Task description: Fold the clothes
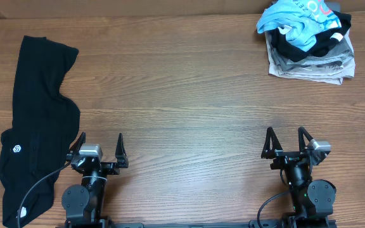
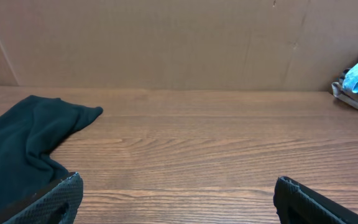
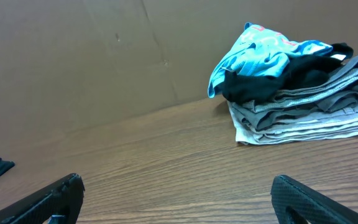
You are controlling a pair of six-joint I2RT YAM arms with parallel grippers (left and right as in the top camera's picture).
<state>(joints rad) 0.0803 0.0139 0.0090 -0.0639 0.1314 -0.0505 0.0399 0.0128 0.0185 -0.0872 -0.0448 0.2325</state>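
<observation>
Your left gripper (image 1: 100,140) and right gripper (image 1: 286,136) both sit wide open, empty. The black garment (image 1: 33,114) lies left on the surface (image 1: 182,95); the crumpled blue T-shirt (image 1: 300,18) tops the far-right folded pile (image 1: 309,63).

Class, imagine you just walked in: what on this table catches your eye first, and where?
A long black garment sprawls along the left side of the table, beside the open left gripper. At the far right corner, a crumpled light blue T-shirt tops a stack of folded grey clothes.
</observation>
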